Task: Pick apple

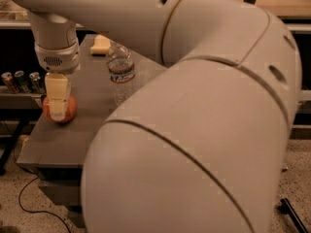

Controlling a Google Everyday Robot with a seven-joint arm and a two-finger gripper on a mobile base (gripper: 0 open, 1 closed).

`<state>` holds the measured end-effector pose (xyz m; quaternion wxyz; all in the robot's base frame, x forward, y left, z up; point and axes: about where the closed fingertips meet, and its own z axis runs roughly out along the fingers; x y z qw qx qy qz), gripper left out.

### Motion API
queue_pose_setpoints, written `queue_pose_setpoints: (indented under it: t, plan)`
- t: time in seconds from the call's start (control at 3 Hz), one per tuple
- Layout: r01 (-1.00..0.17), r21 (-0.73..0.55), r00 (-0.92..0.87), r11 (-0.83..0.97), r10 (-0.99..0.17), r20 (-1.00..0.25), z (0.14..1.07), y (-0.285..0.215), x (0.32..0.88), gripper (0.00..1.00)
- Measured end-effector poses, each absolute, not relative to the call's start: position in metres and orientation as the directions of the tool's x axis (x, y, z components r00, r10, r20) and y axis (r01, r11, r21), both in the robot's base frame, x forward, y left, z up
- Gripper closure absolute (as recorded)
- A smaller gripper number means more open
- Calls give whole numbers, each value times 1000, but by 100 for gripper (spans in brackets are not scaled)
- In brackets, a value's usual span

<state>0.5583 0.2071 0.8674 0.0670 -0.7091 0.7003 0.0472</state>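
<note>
Our bulky cream-white arm (209,130) fills the near right of the view, its upper link reaching across the top toward the far left. There the ribbed grey-white wrist (56,57) turns straight down, and our pale yellow claw (58,111) hangs vertically beneath it, low at the left.

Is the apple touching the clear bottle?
Apart: camera view shows table between apple and bottle; the gripper hangs over the apple.
</note>
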Motion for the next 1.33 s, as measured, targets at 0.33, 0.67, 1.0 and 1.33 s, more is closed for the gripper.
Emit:
queue_pose_setpoints:
  t: [0.33, 0.67, 1.0, 1.33]
  plan:
    - [-1000, -15, 17, -14, -988, -156, 862, 209, 559, 0]
    - [-1000, -15, 16, -14, -988, -156, 862, 209, 559, 0]
    - [-1000, -17, 14, -12, -987, -158, 863, 207, 560, 18]
    - [-1000, -18, 12, -9, -987, -160, 863, 206, 560, 41]
